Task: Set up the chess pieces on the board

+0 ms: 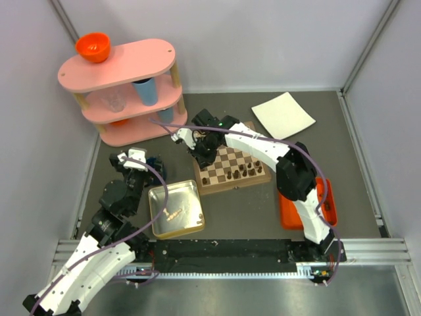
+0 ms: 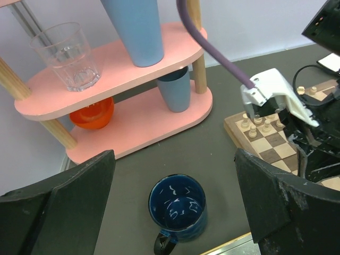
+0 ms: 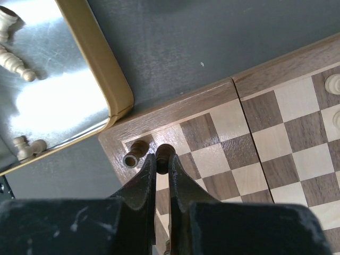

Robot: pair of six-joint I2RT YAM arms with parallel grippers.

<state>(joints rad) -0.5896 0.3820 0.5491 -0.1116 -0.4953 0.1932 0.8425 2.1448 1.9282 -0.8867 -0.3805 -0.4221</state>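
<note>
The board [image 1: 231, 157] lies in mid-table. Several dark chess pieces [image 1: 238, 173] stand along its near side and cream pieces [image 2: 254, 124] at its far side. My right gripper [image 1: 200, 158] hovers at the board's left near corner. In the right wrist view it [image 3: 163, 160] is shut on a dark piece [image 3: 164, 151] over the second square from the corner. Another dark piece [image 3: 135, 153] stands upright on the corner square. My left gripper [image 2: 175, 155] is open and empty above a blue mug [image 2: 177, 208], left of the board.
A silver tin [image 1: 158, 192] holding a few cream pieces [image 3: 13, 61] sits just left of the board's near corner. A pink shelf [image 1: 122, 85] with cups, a glass and orange bowls stands at back left. An orange tray [image 1: 287, 214] lies right, a white sheet [image 1: 283, 115] behind.
</note>
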